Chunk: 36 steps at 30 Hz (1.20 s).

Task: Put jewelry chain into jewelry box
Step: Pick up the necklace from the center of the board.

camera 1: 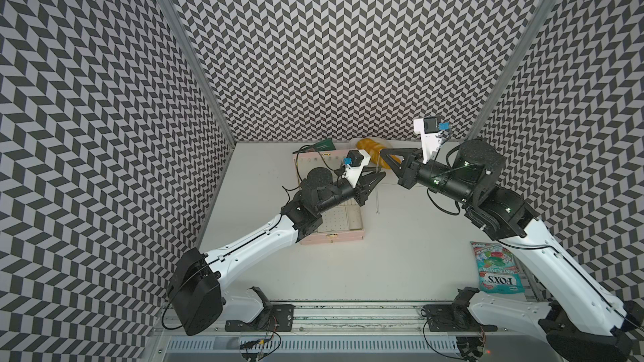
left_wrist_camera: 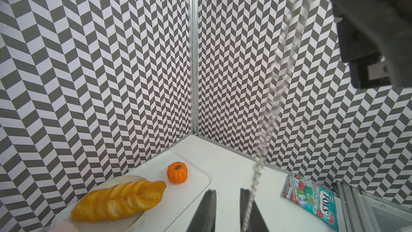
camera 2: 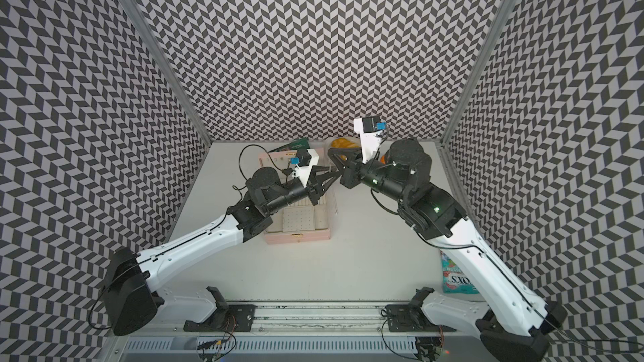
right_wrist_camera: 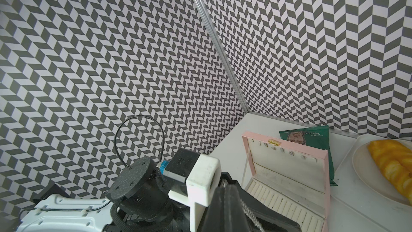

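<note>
The jewelry chain (camera 1: pixel 377 203), thin and silver, hangs straight down from my right gripper (camera 1: pixel 382 152), which is shut on its upper end above the table's far middle. In the left wrist view the jewelry chain (left_wrist_camera: pixel 270 117) runs slantwise down and lies against one finger (left_wrist_camera: pixel 250 210) of my left gripper (left_wrist_camera: pixel 227 194), whose jaws stand a narrow gap apart with nothing clamped. My left gripper (camera 1: pixel 383 174) sits just below the right one. The pale pink jewelry box (camera 1: pixel 331 238) lies open under my left arm, its lid (right_wrist_camera: pixel 287 152) upright with hooks.
A white tray (left_wrist_camera: pixel 196 188) at the back holds a plate with a yellow pastry (left_wrist_camera: pixel 120 199) and a small orange pumpkin (left_wrist_camera: pixel 177 172). A green packet (right_wrist_camera: pixel 307 135) lies behind the box. A candy bag (camera 1: pixel 498 269) lies at the front right.
</note>
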Each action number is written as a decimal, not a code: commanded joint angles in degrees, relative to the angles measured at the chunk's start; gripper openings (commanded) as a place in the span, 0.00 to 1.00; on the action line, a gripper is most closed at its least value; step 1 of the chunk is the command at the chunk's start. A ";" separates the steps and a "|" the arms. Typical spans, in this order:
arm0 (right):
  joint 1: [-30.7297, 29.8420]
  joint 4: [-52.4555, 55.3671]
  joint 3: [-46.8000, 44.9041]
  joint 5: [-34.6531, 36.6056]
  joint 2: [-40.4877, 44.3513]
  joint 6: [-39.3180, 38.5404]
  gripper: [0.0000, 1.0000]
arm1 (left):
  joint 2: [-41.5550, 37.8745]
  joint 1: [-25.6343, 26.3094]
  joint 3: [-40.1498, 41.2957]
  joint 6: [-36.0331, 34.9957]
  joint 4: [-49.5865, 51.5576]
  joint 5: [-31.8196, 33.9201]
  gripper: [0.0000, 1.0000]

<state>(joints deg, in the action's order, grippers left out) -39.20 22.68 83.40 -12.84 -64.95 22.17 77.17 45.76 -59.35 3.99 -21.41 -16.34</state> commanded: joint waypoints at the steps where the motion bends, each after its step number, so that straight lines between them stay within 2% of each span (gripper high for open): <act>1: -0.35 -3.13 -0.51 0.85 1.09 0.38 0.00 | -1.31 0.27 0.38 0.63 -1.63 -1.57 0.23; 9: -0.35 -2.45 -1.03 1.98 1.97 0.33 0.00 | -2.08 0.26 1.78 1.36 -1.81 -4.55 0.23; 17: -0.35 -2.24 -1.78 2.38 2.30 0.33 0.00 | -2.62 0.22 1.55 0.03 0.93 -2.26 0.26; 36: -0.36 -2.47 -2.97 2.69 3.03 0.66 0.00 | -2.69 0.37 1.29 -2.41 5.17 -0.54 0.25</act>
<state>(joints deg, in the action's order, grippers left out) -39.20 22.68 81.23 -10.74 -63.13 22.37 75.90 45.78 -57.71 2.42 -17.06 -17.58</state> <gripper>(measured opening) 0.039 0.252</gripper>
